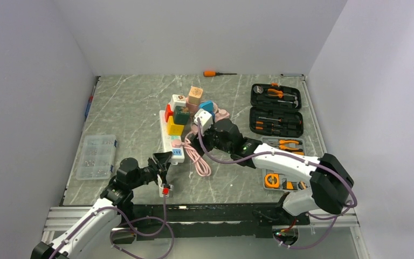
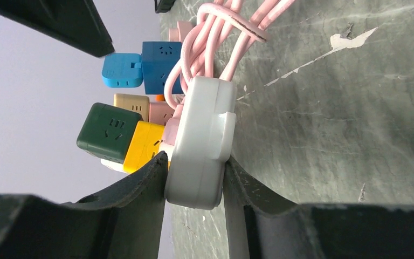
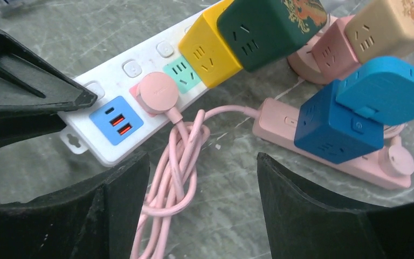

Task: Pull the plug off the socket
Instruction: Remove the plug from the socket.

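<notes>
The socket is a white power strip (image 1: 169, 136) lying lengthwise on the table. A round pink plug (image 3: 159, 93) sits in it beside the blue USB panel, and its pink cable (image 3: 176, 171) runs off in a knotted bundle. My left gripper (image 2: 195, 162) is shut on the near end of the strip (image 2: 199, 145), one finger on each side. My right gripper (image 3: 200, 159) stands open just above the cable bundle, a short way from the plug (image 1: 176, 143), with nothing between its fingers. Yellow (image 3: 207, 51) and green (image 3: 269, 27) cube adapters are plugged in further along the strip.
A pink power strip (image 3: 280, 125) carrying blue cube adapters (image 3: 337, 127) lies right of the cable. An open black tool case (image 1: 276, 110) and a tool tray (image 1: 283, 162) are at the right. A clear parts box (image 1: 94, 156) is at the left. An orange screwdriver (image 1: 218, 73) lies at the back.
</notes>
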### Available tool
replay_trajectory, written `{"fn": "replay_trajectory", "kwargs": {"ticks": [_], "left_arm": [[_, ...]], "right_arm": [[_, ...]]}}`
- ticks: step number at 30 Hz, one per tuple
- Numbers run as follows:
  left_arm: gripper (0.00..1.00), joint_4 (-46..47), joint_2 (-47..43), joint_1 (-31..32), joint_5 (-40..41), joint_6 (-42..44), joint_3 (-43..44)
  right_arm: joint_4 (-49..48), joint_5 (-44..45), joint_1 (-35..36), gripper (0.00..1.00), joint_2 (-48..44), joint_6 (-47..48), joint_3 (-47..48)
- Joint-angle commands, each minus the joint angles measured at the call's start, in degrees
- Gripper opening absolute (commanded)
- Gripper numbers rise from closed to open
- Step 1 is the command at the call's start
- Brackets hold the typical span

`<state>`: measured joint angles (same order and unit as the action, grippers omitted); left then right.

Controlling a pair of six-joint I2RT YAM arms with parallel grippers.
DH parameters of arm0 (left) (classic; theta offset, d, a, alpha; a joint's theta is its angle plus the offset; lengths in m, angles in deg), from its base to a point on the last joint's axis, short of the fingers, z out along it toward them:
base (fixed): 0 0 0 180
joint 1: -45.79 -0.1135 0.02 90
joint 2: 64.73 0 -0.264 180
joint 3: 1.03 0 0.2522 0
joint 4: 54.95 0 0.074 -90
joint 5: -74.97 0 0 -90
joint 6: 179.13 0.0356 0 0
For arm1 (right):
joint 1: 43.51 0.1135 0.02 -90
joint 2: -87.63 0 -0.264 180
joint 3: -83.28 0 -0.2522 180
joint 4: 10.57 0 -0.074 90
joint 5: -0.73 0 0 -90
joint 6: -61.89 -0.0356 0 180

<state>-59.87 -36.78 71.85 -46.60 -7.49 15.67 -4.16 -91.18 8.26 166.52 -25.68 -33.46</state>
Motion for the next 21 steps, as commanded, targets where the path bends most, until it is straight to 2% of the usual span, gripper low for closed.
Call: {"fn": "replay_trajectory", "kwargs": {"ticks": [1,12,15,21], "left_arm": [[0.15,5.9,-1.4,-0.3,-0.7,1.2,4.5],[0.13,4.7,-2.0,-0.3,1.0,0.3,5.6],[0.13,4.8,-2.5,-0.3,1.0,0.1,5.6],[0.12,4.0,-2.9,-0.3,1.6,-0.6,6.3]], "right_arm": [[-6.0,-0.4,0.7,0.73,3.9,7.0,2.7],[-12.5,2.6,4.9,0.67,12.7,14.3,2.2],[-14.7,7.6,6.6,0.65,15.1,17.1,2.0],[-23.9,20.3,9.0,0.56,21.0,24.7,1.7]]}}
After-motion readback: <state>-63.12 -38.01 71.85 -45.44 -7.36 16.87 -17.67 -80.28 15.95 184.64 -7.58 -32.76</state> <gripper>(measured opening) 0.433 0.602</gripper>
